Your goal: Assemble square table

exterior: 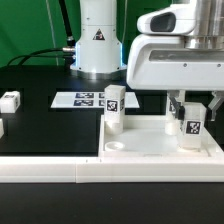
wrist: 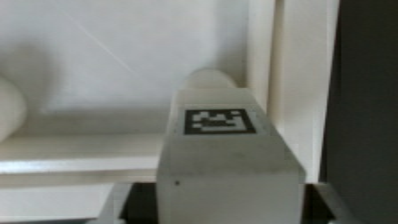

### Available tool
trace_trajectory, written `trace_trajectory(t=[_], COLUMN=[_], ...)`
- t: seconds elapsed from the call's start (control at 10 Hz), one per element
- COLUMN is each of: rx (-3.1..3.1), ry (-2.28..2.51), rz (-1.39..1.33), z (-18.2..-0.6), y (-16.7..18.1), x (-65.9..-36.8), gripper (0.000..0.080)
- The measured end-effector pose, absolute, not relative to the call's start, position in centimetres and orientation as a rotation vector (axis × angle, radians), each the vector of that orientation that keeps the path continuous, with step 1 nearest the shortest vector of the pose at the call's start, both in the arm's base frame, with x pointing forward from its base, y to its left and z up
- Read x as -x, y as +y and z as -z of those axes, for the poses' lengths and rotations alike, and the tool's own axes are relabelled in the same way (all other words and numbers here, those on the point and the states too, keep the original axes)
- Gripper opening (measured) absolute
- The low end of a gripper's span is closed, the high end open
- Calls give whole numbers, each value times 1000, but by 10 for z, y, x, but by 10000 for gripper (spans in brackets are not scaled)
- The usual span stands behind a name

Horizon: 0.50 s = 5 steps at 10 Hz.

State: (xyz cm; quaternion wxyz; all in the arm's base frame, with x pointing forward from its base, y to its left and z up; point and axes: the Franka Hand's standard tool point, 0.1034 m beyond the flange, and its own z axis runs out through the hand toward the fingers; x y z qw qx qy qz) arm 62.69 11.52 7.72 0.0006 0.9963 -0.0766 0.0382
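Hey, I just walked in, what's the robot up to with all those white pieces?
The arm's gripper is closed on a small tagged held leg, at the corner of the white square tabletop on the exterior view's right. Whether it is seated in a socket cannot be told. A standing leg is upright at each of the tabletop's far corners. A loose leg waits on the black table at the exterior view's left.

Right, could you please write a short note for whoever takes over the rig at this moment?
Hand: shut on a leg, upright over the tabletop slab, exterior view's right.
Done: two legs stand at slab corners; seated or not, cannot tell.
Left: seat the held leg, then the loose leg at the exterior view's left.
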Motion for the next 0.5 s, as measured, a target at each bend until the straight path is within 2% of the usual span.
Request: trace_trajectory(t=[0.5], rx=[-3011], ry=[-933], rz=[-116], z=[-76], y=[118], x=[-626], gripper=[291])
